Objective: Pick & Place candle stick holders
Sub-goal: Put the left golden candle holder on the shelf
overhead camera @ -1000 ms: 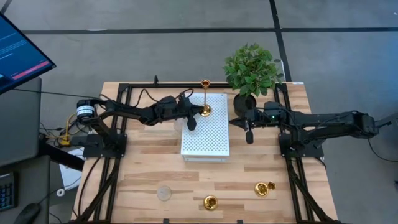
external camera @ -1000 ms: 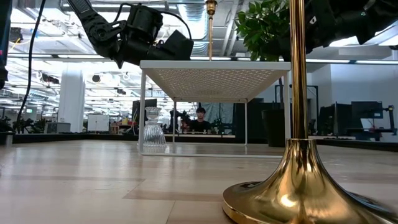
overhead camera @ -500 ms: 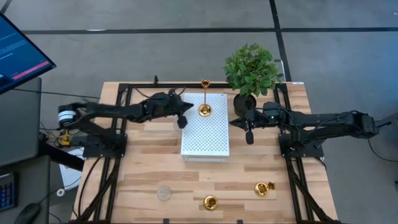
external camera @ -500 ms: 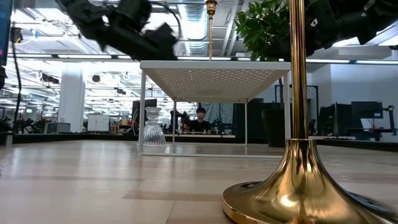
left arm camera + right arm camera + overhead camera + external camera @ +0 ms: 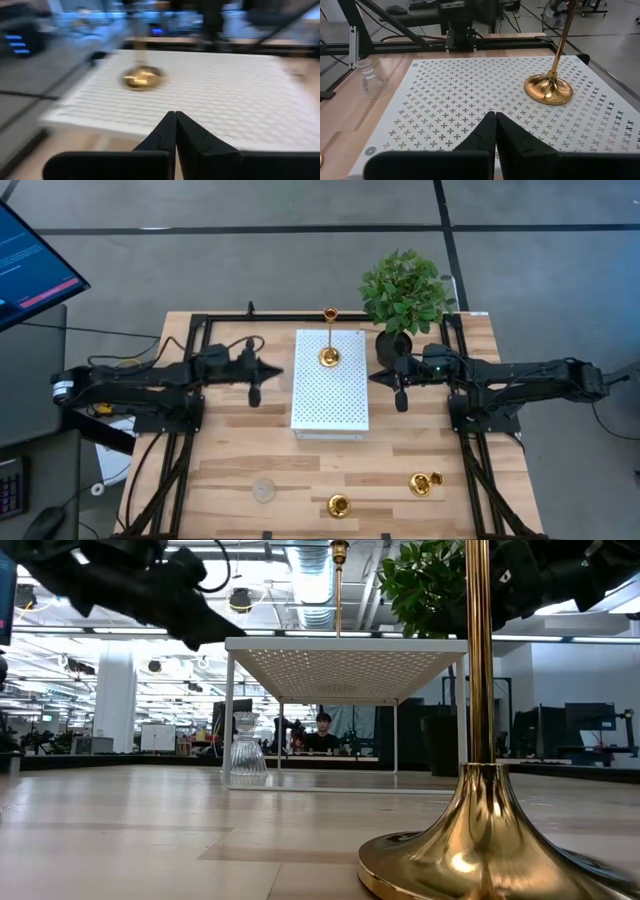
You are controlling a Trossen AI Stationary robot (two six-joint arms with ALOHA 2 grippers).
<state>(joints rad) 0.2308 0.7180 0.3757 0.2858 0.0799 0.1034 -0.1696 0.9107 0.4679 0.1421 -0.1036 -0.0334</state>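
No readable text, labels or numbers anywhere; only blurred, illegible lines on the monitor [image 5: 30, 270] at far left.

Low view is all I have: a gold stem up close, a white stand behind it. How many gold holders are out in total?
Observer: Three. One gold holder stands on the white box; two more gold holders sit near the front edge.
Operator: Is either gripper carrying anything?
Observer: No. The left gripper is shut and empty, left of the box; the right gripper is shut and empty on its right.
Operator: Any glass I'm missing?
Observer: A glass holder sits front left.
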